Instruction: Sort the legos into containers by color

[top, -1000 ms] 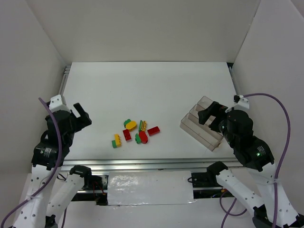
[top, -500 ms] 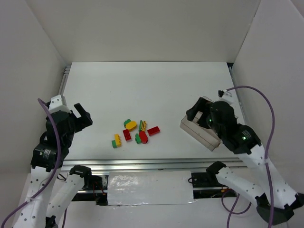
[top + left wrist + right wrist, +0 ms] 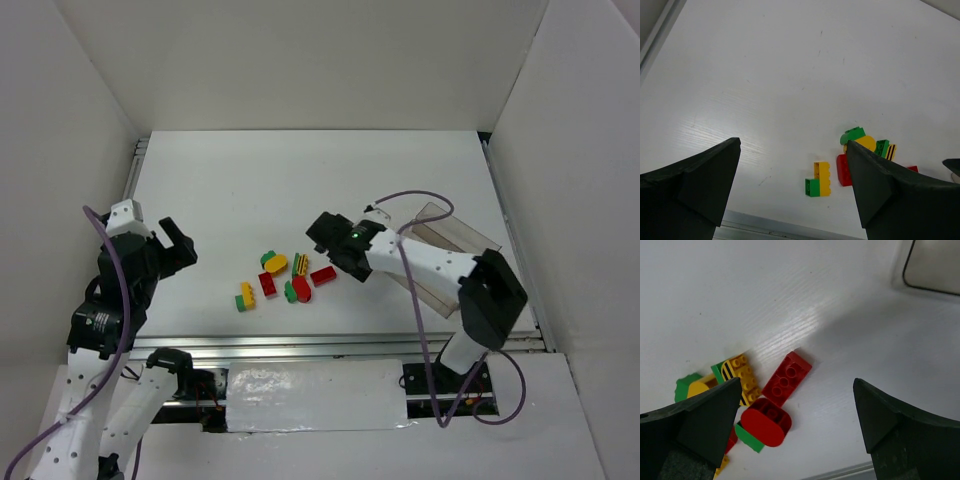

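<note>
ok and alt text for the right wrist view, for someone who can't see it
The right gripper, jaws open, hangs over a cluster of toy bricks on a white table: a long red brick, a rounded red brick on a green one, and a striped yellow brick. A corner of the clear tray shows top right.

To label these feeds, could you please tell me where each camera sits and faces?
Top external: above, behind the bases, looking down on the table; both arms show.
Left wrist: on the left arm, looking across the table; its open jaws show.
Right wrist: above the legos, looking down; its open jaws show.
Shared: the legos.
</note>
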